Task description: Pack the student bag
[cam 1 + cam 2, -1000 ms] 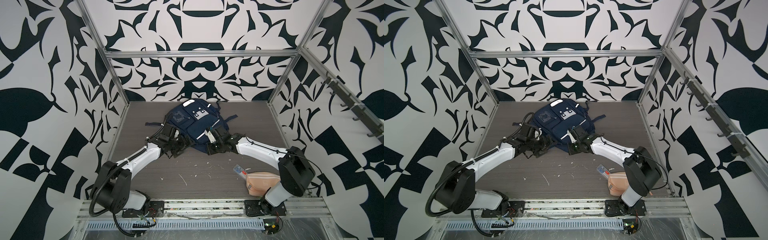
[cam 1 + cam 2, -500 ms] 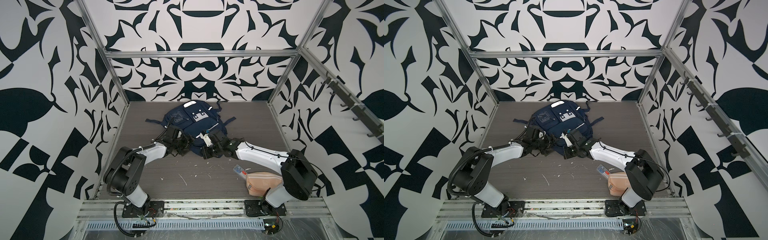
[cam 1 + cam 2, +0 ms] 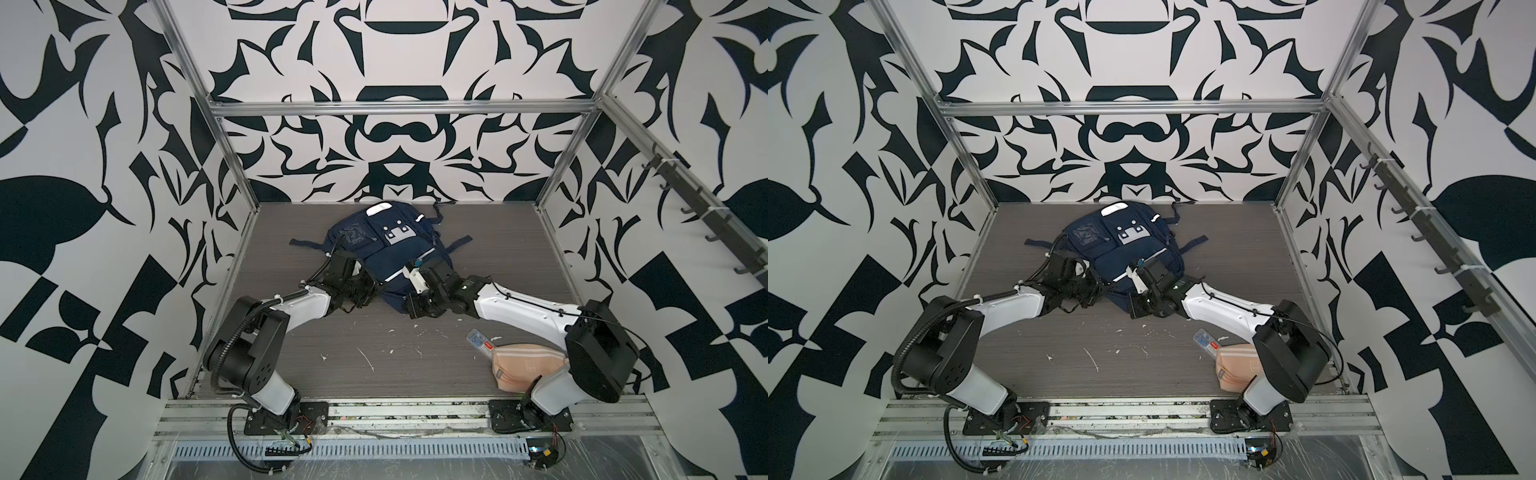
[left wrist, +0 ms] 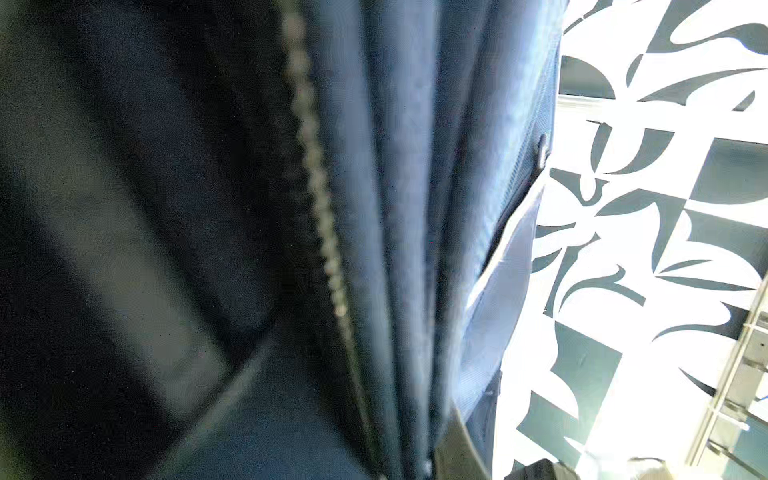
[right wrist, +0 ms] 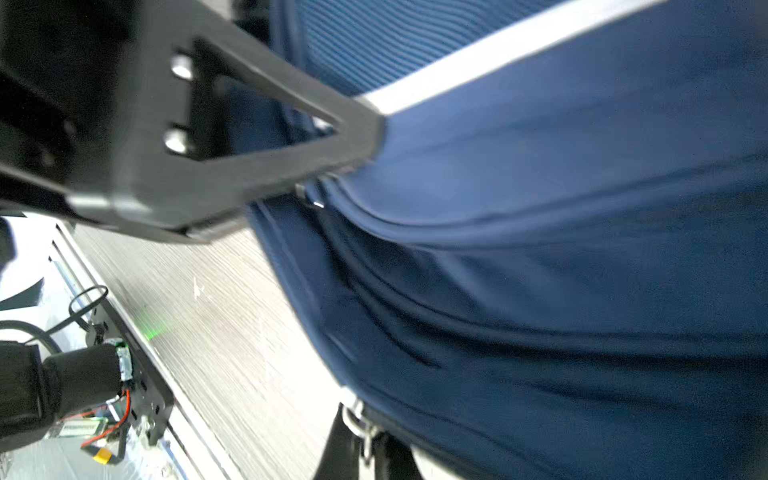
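- Centrally, toward the back of the grey wood-grain tabletop (image 3: pixel 436 374): navy-blue fabric student bag (image 3: pixel 399 257), lying flat with its front up. It has white reflective stripes, a grey buckle patch and a clear card window. Dark straps splay to either side, and its far edge is near the back wall.
- Left gripper (image 3: pixel 368 289): black, at the bag's left edge among strap loops. Its wrist view shows only blurred cloth folds and a row of zip teeth (image 4: pixel 320 199), with no fingers, so I cannot tell how its jaws stand.
- Right gripper (image 3: pixel 412 282): jaws closed tight, pinching bag fabric by the near end of a white stripe (image 5: pixel 498 58). Only its wrist view shows the cloth puckering toward the black finger (image 5: pixel 291 137).
- Peach-pink striped zip pouch (image 3: pixel 525 365) and clear flat plastic case (image 3: pixel 480 338): front right, just beside each other, well apart from the bag.
- White scraps (image 3: pixel 368 359): scattered over the open table between the bag and the front edge.
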Controlling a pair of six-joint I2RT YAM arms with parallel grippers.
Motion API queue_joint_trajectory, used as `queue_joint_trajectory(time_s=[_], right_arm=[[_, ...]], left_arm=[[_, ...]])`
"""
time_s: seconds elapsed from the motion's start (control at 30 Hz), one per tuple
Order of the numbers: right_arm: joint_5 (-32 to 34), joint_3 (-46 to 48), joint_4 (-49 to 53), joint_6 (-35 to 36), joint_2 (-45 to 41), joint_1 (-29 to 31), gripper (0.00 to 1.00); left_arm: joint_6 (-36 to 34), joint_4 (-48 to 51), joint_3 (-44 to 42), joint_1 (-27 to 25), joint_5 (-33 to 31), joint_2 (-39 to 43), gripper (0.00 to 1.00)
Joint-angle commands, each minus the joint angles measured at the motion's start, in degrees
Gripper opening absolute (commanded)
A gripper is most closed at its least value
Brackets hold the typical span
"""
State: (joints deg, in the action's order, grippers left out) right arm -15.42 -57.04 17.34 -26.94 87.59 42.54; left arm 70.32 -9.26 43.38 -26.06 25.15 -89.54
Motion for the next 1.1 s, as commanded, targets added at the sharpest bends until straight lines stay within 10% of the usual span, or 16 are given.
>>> queue_joint_trajectory(time_s=[0.0, 0.53, 0.67, 1.07], right_arm=[[3.07, -0.42, 7.84, 1.88, -4.78, -3.43, 0.00], [7.67, -3.92, 19.96, 11.74, -4.27, -17.33, 0.00], [4.25, -5.13, 16.38, 10.23, -3.30, -15.93, 0.00], [-1.44, -11.20, 4.26, 2.89, 4.63, -0.08, 0.00]], left_arm=[[-2.88, 3.67, -0.94, 3.04, -3.56, 3.61, 0.00], [-21.67, 20.34, 3.72, 7.52, -7.30, 7.46, 0.00], [-28.65, 29.55, 8.65, 6.79, -7.29, 7.57, 0.99], [-22.24, 36.99, -0.80, 2.86, -3.28, 22.03, 0.99]])
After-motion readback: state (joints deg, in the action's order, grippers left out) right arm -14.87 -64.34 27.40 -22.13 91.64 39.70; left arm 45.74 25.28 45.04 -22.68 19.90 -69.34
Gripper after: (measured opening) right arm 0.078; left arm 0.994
